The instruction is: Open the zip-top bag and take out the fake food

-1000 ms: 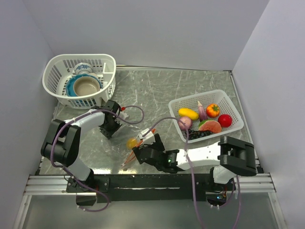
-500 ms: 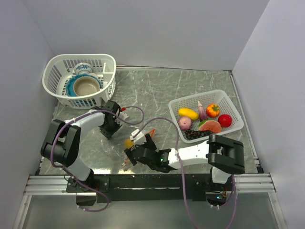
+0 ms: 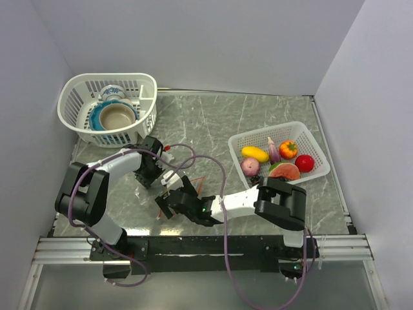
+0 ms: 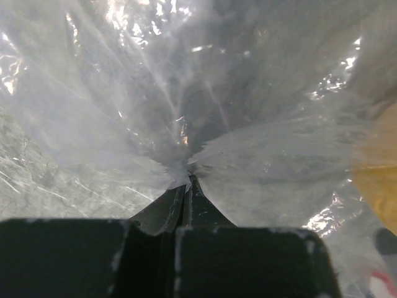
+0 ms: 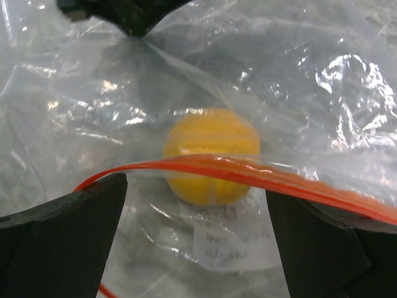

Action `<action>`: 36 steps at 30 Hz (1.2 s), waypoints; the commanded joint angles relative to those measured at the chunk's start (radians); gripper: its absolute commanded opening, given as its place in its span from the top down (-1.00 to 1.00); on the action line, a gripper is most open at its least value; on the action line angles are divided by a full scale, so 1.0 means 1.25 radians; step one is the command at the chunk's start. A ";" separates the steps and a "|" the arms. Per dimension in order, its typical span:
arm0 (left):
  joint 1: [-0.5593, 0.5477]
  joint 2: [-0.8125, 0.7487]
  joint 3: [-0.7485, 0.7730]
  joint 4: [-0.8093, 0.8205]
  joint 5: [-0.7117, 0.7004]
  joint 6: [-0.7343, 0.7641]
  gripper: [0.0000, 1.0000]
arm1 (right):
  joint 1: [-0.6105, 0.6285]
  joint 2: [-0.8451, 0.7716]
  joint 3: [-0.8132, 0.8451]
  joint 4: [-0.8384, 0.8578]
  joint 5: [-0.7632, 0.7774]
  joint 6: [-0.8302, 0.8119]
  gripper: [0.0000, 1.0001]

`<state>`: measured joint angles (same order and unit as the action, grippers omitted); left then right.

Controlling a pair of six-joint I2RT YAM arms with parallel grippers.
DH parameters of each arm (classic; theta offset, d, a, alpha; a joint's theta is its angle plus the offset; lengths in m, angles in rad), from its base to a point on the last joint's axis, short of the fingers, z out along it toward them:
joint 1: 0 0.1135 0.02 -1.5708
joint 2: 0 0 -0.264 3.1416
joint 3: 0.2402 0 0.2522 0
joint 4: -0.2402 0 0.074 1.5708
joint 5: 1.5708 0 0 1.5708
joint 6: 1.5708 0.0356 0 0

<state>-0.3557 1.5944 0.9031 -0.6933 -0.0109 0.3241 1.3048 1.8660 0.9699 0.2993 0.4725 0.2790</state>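
The top external camera is looking steeply down from above and behind the arms (image 3: 119, 161), taking in the whole table (image 3: 271, 123). The left wrist camera is staring along the left gripper (image 4: 186, 183), pressed close against the zip-top bag (image 4: 205, 93). The right wrist camera is facing that bag between the fingers of the right gripper (image 5: 195, 192), equally near; both are sharing the yellow fake food (image 5: 211, 155) ahead.

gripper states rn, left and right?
Left gripper: closed, pinching the zip-top bag.
Right gripper: open, holding nothing, at the bag's mouth.
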 commanded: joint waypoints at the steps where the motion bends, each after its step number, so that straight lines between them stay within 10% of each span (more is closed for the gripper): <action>1: -0.001 -0.024 -0.011 0.004 0.033 0.011 0.98 | -0.022 0.039 0.057 0.031 -0.027 -0.006 -1.00; 7: -0.001 -0.023 -0.014 0.009 0.028 0.018 0.98 | -0.035 0.040 0.035 0.029 -0.063 0.018 -0.91; 15: 0.004 -0.005 -0.039 0.036 0.011 0.022 0.98 | -0.038 -0.095 -0.046 0.016 -0.052 0.017 0.17; 29: 0.056 -0.003 -0.013 0.038 0.031 0.039 0.98 | -0.039 -0.603 -0.083 -0.369 -0.173 0.012 0.17; 36: 0.072 -0.011 -0.002 0.031 0.060 0.044 0.98 | -0.152 -0.862 -0.102 -0.503 0.003 0.045 0.17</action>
<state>-0.2779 1.5852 0.8913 -0.6693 0.0380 0.3546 1.2301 0.9340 0.8478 -0.2020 0.3054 0.3054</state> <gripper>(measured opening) 0.017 0.631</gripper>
